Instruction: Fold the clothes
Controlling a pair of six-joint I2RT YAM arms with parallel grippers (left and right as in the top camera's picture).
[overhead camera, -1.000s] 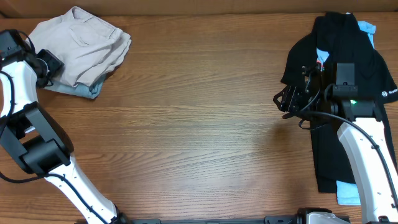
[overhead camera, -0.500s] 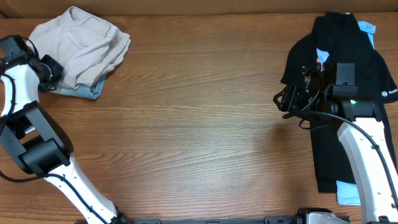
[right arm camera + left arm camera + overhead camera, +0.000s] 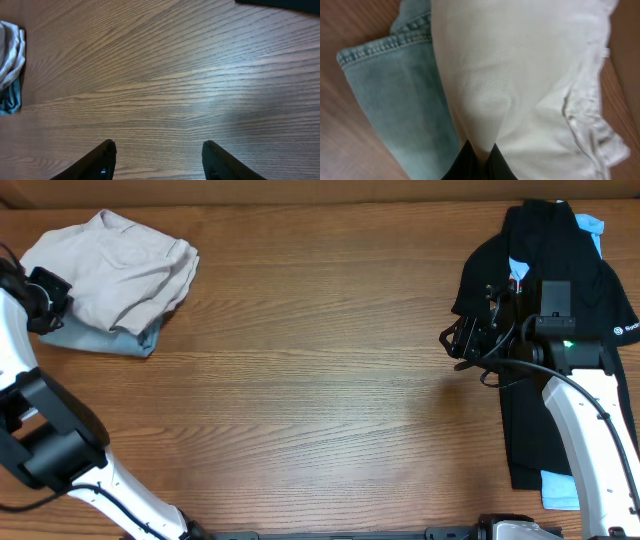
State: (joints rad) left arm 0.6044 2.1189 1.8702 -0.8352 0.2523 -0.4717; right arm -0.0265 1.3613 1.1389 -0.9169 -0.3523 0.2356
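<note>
The clothes, beige khaki shorts (image 3: 110,268), lie bunched at the table's far left corner on top of a light-blue denim piece (image 3: 105,340). At the pile's left edge, my left gripper (image 3: 47,298) is shut on a pinched fold of the shorts. The left wrist view is filled by the shorts (image 3: 520,75), which taper into the left gripper (image 3: 480,156), with the denim (image 3: 400,100) beside them. My right gripper (image 3: 456,345) hangs open over bare wood at the right. In its wrist view the right gripper (image 3: 159,150) holds nothing, and the shorts (image 3: 10,50) show small at the left edge.
A black garment (image 3: 560,280) lies spread along the right side under the right arm, with light-blue cloth (image 3: 592,224) sticking out at its top and bottom. The wooden table (image 3: 320,380) stretches between the two piles.
My left gripper has shut on the shorts and pulled the pile, denim included, to the left. The right arm has stayed still.
</note>
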